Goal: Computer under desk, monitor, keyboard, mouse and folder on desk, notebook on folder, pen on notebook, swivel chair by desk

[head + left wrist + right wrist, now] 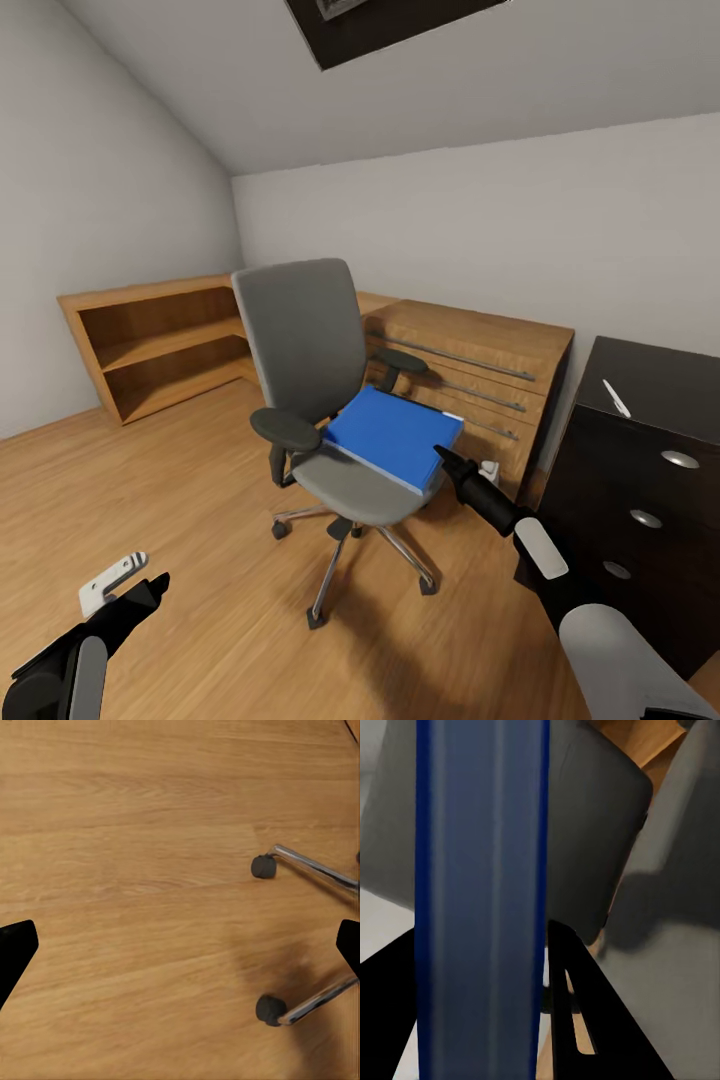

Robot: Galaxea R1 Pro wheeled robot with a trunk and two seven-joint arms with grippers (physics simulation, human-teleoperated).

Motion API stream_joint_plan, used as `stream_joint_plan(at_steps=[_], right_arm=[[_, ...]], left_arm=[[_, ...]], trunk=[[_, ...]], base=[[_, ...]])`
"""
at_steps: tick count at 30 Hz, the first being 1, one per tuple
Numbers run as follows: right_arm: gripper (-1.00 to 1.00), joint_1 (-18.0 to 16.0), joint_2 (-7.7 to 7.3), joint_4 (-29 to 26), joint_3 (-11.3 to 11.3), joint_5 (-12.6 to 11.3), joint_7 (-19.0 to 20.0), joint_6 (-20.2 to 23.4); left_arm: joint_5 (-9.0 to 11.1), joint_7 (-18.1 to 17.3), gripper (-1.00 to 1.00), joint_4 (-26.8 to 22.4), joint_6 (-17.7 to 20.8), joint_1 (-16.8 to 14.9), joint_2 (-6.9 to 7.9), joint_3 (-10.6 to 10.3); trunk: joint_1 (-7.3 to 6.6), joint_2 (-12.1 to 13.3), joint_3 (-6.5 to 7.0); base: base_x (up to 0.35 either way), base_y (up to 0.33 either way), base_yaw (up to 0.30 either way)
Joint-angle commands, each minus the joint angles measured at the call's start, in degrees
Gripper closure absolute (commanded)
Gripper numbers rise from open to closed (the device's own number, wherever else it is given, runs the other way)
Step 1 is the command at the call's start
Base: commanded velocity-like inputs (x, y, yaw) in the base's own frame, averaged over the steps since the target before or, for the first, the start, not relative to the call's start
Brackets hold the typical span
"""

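In the middle of the head view we see the chair [318, 400] on the wood floor [180, 520], turned a little toward the lower right, and the folder [392, 432] lies flat on its seat, with one corner hanging over the seat edge. Our right gripper [447, 461] reaches from the lower right and its tip is at this overhanging edge, which is the easy place to take a thin flat thing. In the right wrist view the folder's edge [480, 900] runs as a blue band between the two dark fingers [577, 1012], so the pincer is around it; we judge it is pinching the folder or very near to that, but we cannot tell for sure that the pads press. Our left gripper [150, 590] hangs low at the lower left, well apart from the chair, and in the left wrist view its fingertips [16, 945] are spread wide over bare floor, near two chair wheels [262, 866]. At the right edge stands the desk [660, 385] with its drawers, and the pen [616, 398] lies on its top. The folder must go there, so the next step is probably to lift it and carry it to the right.
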Motion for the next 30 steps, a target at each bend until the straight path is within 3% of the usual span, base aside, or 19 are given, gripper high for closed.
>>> stream_joint_plan(at_steps=[1,14,24,28,30], right_arm=[[1.00,-0.03,0.01,-0.01,-0.10,-0.29,0.06,0.40],[1.00,-0.03,-0.63,-2.87,-0.09,-0.21,-0.08,-0.49],[1.00,0.57,-0.78,-6.15,-0.10,-0.11,-0.33,-1.50],[1.00,1.09,-0.78,-8.15,-0.10,-0.06,-1.63,-1.72],[1.00,2.53,-0.79,-11.85,-0.10,-0.02,-4.53,-3.36]], left_arm=[[0.61,0.46,-1.00,-0.07,0.27,-0.04,-0.03,0.04],[0.53,0.71,-1.00,-0.06,0.36,-0.04,-0.12,-0.13],[0.53,0.81,-1.00,-0.05,0.36,-0.04,-0.14,-0.06],[0.53,0.81,-1.00,-0.05,0.36,-0.04,-0.19,-0.08],[0.48,0.81,-1.00,-0.01,0.36,-0.04,-0.23,-0.11]], trunk=[[-0.24,0.39,0.13],[-3.09,5.60,2.46],[-5.29,9.62,4.26],[-6.17,11.22,4.97],[-6.61,12.02,5.33]], base=[[0.000,0.000,0.000],[-0.006,0.000,0.000],[-0.273,0.000,0.000],[-0.161,0.000,0.000],[-0.054,0.000,0.000]])
